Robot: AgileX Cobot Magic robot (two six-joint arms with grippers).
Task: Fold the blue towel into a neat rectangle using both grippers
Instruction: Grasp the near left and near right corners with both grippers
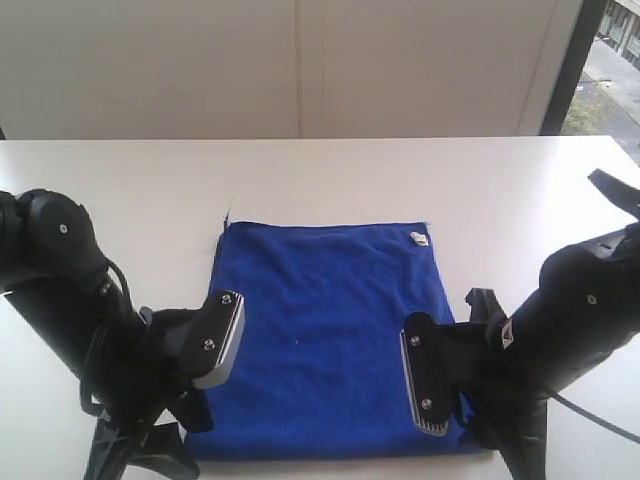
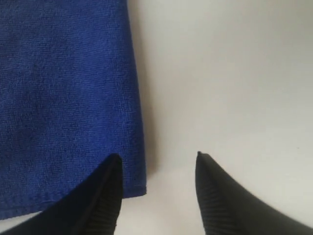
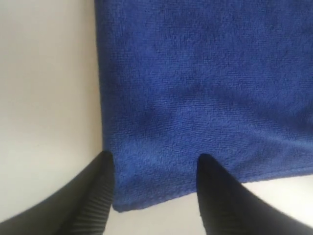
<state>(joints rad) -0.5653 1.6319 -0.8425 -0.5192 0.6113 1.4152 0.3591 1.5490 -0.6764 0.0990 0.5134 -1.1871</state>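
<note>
the towel [image 1: 325,330] lies flat on the white table [image 1: 150,190], in the middle and toward the near side, with bare table all round it. the two arms come in from the near left and near right, one over each near corner. that pairing reads as the set-up for a fold: with one corner each, both could be lifted together and carried toward the far edge, so the hem stays straight.

the left gripper [image 2: 158,155] stands half open and holds nothing. one finger is over the towel's near left corner and the other over bare table, with the side edge running between them. the right gripper [image 3: 155,155] is also half open and empty. it straddles the near right corner, one finger at the side edge and the other over the cloth just inside the near hem. whether any fingertip touches the cloth i cannot tell.

the towel is deep blue, with a soft short pile and a stitched rim. it forms a nearly square rectangle with fairly straight edges. a few shallow creases run near the far edge, and a thread sticks out at the far left corner. a small white tag [image 1: 419,238] sits at the far right corner. whether it is one layer or already doubled i cannot tell.
</note>
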